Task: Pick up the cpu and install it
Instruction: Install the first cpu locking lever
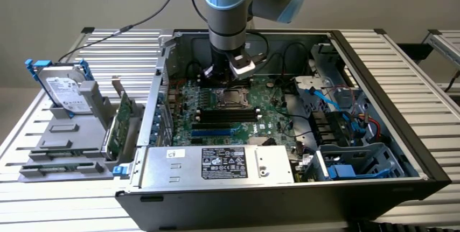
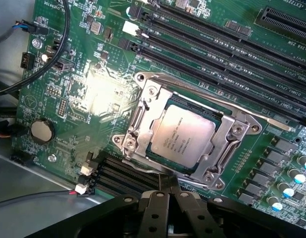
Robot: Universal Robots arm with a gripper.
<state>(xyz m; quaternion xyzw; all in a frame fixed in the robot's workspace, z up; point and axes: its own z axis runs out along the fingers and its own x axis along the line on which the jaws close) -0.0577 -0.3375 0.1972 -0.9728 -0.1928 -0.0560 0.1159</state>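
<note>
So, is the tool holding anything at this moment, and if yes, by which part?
Nothing is held. The tool is shut with nothing between its fingers. The cpu lies in its socket, not gripped.

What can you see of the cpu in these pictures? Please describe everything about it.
The cpu is a small, flat, square chip with a silver-grey metal top that carries faint printed text. It lies flat in its socket on the green motherboard, inside the open computer case. A shiny metal frame surrounds its edges. The claw is shut, close to the frame's edge, and does not hold the chip.
</note>
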